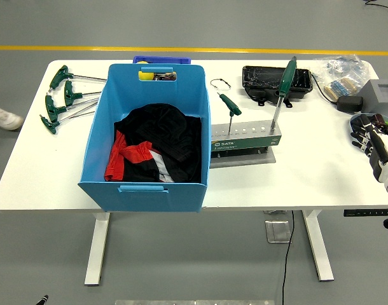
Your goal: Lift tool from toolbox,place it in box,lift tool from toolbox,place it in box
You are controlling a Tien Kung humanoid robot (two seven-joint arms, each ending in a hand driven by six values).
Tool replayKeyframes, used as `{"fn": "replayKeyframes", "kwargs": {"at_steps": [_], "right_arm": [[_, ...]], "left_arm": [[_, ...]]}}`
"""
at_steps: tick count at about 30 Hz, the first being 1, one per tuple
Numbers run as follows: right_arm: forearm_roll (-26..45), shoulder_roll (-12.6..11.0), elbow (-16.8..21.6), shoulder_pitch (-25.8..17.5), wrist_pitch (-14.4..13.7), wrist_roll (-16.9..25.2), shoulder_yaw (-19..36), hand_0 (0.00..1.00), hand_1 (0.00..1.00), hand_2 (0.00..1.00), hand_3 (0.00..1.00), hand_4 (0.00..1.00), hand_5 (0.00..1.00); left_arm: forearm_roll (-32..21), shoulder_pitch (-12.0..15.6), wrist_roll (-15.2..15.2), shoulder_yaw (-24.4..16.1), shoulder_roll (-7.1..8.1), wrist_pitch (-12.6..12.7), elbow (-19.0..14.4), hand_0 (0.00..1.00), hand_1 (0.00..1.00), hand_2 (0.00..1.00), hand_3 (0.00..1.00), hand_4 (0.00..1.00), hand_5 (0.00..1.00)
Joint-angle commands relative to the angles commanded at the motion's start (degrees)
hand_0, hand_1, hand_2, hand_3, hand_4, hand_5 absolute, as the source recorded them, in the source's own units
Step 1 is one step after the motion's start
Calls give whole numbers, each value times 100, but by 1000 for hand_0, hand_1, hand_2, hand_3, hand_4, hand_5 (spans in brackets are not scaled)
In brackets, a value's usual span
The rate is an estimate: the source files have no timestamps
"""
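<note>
at the far left of the white tabletop (48, 171) lie several green t-handle keys (60, 98), their handles to the left and their thin shafts running rightward toward the box. just right of them stands the big blue box (149, 190), open at the top, with a black and red cloth (152, 149) heaped in its bottom. behind the box's far wall i see the edge of a smaller dark blue bin (161, 60) and something yellow just over the rim; i cannot tell what it is.

touching the box's right side is the green and grey tool rack (245, 143), its long axis running left to right. two tools stand in it. the small t-handle key (231, 108) sits near the rack's left end, shaft upright, its green handle tilted up to the left. the tall screwdriver (282, 92) stands at the rack's right end, long axis nearly vertical, green handle up and leaning slightly right.

behind the rack is a black tray (273, 82), then a clear bag of small parts (337, 76) and a grey block (381, 95) at the far right corner.

my right hand (372, 140) hovers at the tabletop's right edge, well apart from the rack, holding nothing, fingers loosely relaxed.
</note>
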Motion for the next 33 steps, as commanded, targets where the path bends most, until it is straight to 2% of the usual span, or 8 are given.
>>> {"fn": "replayKeyframes", "kwargs": {"at_steps": [12,16,19,21,24,33], "right_arm": [[-84,-4,6,2,62,-32,210,910,881,898,933,998,996],[-307,138,-25,-4,41,-38,529,901,880,908,925,998,979],[-398,137,-18,9,117,-66,585,901,880,908,925,998,979],[-364,166,-41,0,26,-24,679,900,877,905,922,998,970],[-389,108,-43,3,94,-51,587,900,877,905,922,998,970],[-210,48,-50,6,72,-54,497,898,877,904,920,998,965]], "left_arm": [[53,9,19,-34,-3,1,9,824,911,939,857,790,678],[98,15,39,-53,1,-1,4,824,911,938,854,789,677],[130,2,50,-67,1,-2,1,824,911,938,854,789,677],[104,7,38,-45,3,-9,1,823,910,937,849,782,670],[107,1,39,-50,3,-9,4,823,910,937,849,782,670],[6,-29,18,14,-7,-16,1,822,908,936,842,779,666]]}}
